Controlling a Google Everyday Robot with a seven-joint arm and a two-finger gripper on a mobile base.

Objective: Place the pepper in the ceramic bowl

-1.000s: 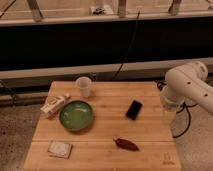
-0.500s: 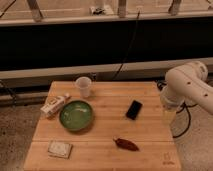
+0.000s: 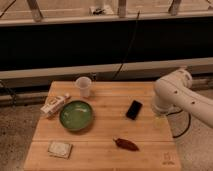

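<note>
The dark red pepper (image 3: 126,144) lies on the wooden table (image 3: 100,152) near its front edge, right of centre. The glossy green ceramic bowl (image 3: 76,116) sits on the left half of the table with nothing in it. My white arm comes in from the right. The gripper (image 3: 159,120) hangs below it over the table's right edge, right of the black phone and above and to the right of the pepper. It is apart from the pepper and holds nothing that I can see.
A black phone (image 3: 133,109) lies between the bowl and the arm. A translucent plastic cup (image 3: 83,86) stands at the back. A snack package (image 3: 55,105) lies at the left edge, and a small flat packet (image 3: 60,149) at the front left. A cable hangs behind.
</note>
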